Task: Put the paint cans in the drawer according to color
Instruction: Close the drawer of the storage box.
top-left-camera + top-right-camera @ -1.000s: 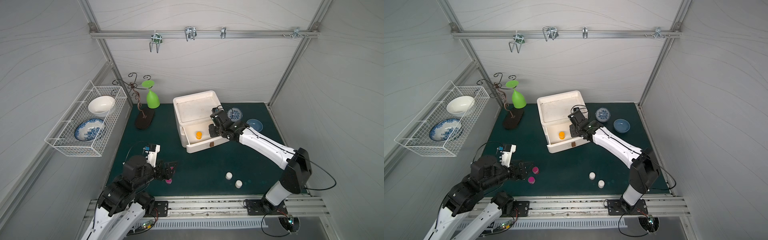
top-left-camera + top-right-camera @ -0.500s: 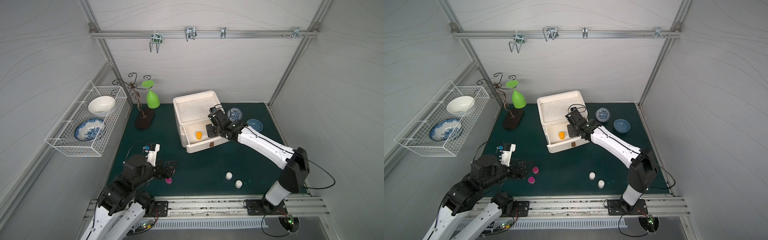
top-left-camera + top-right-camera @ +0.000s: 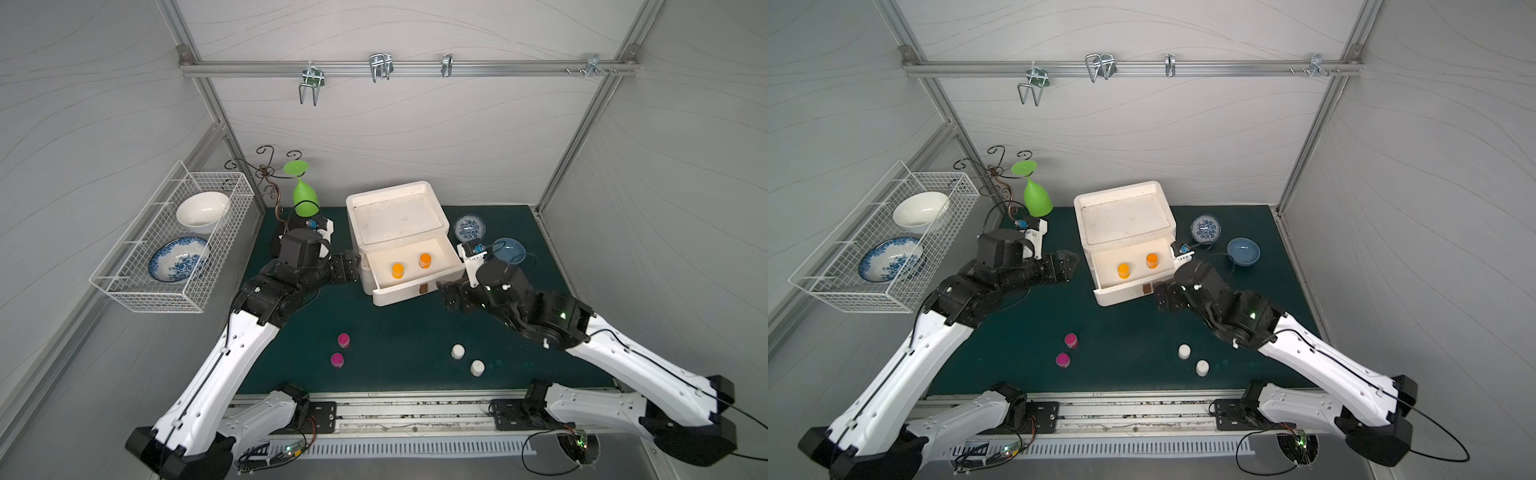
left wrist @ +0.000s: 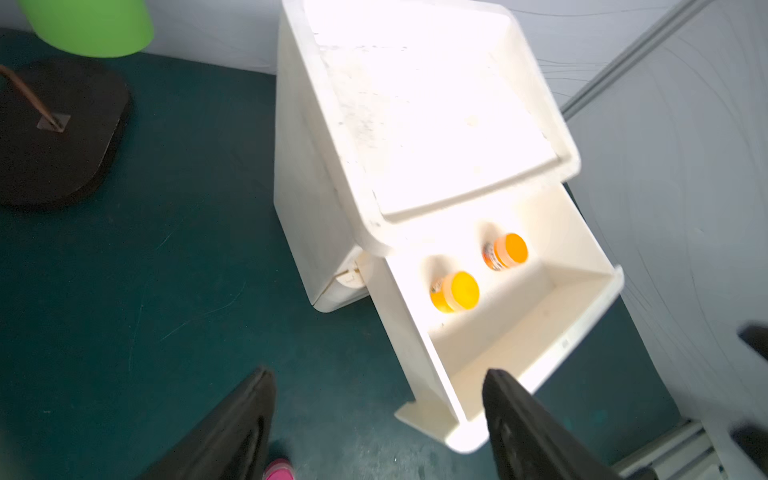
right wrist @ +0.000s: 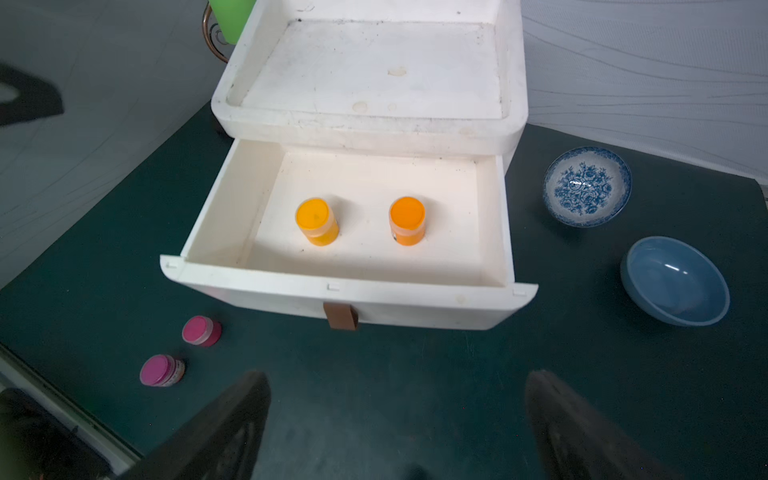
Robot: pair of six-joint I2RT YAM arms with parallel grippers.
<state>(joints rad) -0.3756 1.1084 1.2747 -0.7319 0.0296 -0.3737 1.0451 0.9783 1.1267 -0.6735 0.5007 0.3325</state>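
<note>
In a top view, the white drawer chest (image 3: 395, 216) stands at the far middle of the dark green worktop (image 3: 395, 332). Its open drawer (image 3: 415, 249) sticks out toward the near side, with a small brown tab (image 3: 424, 289) on its front. Two orange paint cans (image 3: 397, 270) stand upright inside it, side by side. Two magenta paint cans (image 3: 343, 339) sit on the worktop at the near left, and two white paint cans (image 3: 457, 351) at the near right. The left claw (image 3: 353, 268) is just beside the chest's left side. The right claw (image 3: 446, 295) is by the drawer's right front corner. In the left wrist view, the left claw (image 4: 380, 374) is spread apart with nothing in it. In the right wrist view, the right claw (image 5: 399, 376) is spread wide and empty too, and the orange cans show flat round lids.
</note>
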